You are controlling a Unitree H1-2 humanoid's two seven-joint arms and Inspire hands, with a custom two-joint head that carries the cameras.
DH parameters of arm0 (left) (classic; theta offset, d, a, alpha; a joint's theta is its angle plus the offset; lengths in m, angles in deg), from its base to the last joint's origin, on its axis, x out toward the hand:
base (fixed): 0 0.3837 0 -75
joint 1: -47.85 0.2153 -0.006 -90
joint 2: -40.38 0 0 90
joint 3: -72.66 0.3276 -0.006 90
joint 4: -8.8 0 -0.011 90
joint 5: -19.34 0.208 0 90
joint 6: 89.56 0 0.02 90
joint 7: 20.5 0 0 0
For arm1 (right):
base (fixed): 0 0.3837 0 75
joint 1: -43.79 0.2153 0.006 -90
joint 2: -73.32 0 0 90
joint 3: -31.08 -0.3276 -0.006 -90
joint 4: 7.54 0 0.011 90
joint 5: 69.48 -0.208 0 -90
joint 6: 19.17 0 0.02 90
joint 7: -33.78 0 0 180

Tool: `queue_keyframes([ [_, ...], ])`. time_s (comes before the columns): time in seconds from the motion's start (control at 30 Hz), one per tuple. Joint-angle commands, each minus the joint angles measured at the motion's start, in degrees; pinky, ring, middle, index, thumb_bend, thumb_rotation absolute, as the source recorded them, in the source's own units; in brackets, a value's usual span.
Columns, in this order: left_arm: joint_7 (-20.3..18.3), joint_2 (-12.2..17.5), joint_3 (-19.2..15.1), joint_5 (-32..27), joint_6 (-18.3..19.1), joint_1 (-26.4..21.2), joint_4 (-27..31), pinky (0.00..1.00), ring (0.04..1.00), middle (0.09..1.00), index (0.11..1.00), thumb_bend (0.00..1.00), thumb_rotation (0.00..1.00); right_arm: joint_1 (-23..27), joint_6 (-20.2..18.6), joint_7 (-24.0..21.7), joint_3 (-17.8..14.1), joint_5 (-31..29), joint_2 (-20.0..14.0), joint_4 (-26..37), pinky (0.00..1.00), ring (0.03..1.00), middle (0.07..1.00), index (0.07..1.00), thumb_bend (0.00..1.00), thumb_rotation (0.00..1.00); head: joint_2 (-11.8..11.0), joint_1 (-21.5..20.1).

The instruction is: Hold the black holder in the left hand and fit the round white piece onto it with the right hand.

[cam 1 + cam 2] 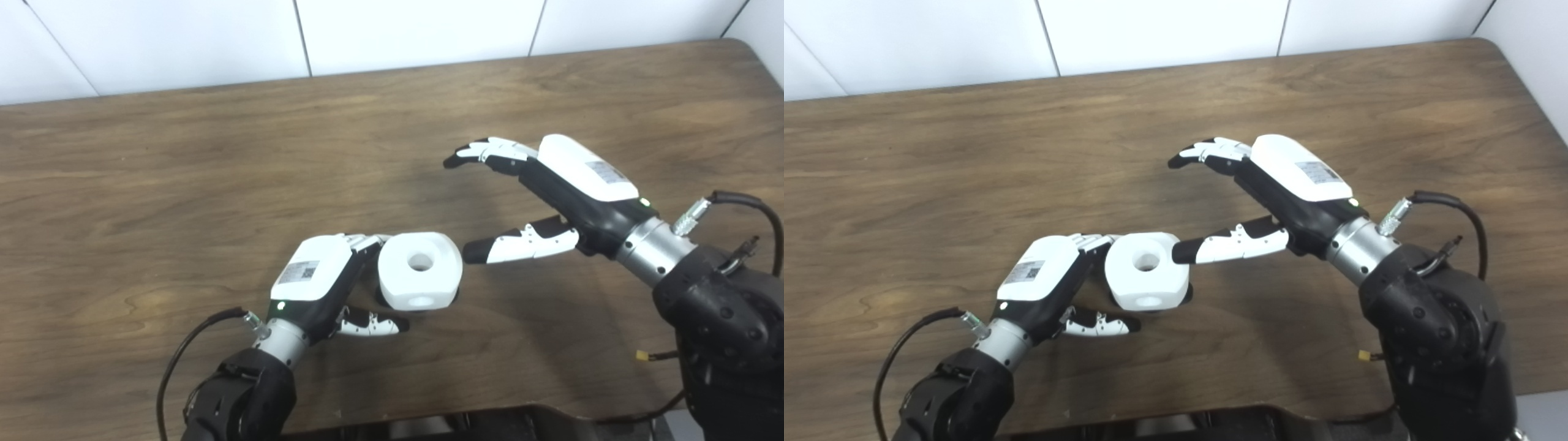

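Note:
The round white piece (419, 269), with a hole in its top, sits on the black holder (454, 298). Only a dark rim of the holder shows under the piece, and both rest on the table. My left hand (331, 282) is against their left side. Its fingers (366, 242) curl behind the piece and its thumb (370, 323) reaches along the front, low by the holder. My right hand (1268, 196) is open and empty to the right. Its thumb tip (1185, 250) is just beside the piece and its fingers (1206, 150) are raised behind.
The brown wooden table (184, 184) runs to a white wall at the back. Its right edge (1528, 92) is close to my right arm. A dark part of my body (465, 422) shows at the bottom edge.

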Motion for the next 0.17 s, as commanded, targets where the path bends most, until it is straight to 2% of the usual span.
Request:
queue_keyframes([
  [0.0, -2.16, -0.03, 0.14, 1.68, 0.90, -0.50, 1.21, 0.90, 0.869, 0.841, 0.849, 0.88, 0.25, 1.51, 0.42, 1.68, -0.07, -0.12, -0.40, 0.58, 0.80, 0.921, 0.880, 0.820, 0.85, 0.87, 0.09, 0.00],
  [0.13, -4.34, 0.48, -0.38, 3.27, 0.80, -0.86, 1.71, 0.89, 0.877, 0.860, 0.879, 0.90, 0.28, 1.55, 0.48, 1.99, 0.19, -0.31, -0.65, 0.19, 0.80, 0.923, 0.880, 0.822, 0.84, 0.87, -0.05, 0.31],
])
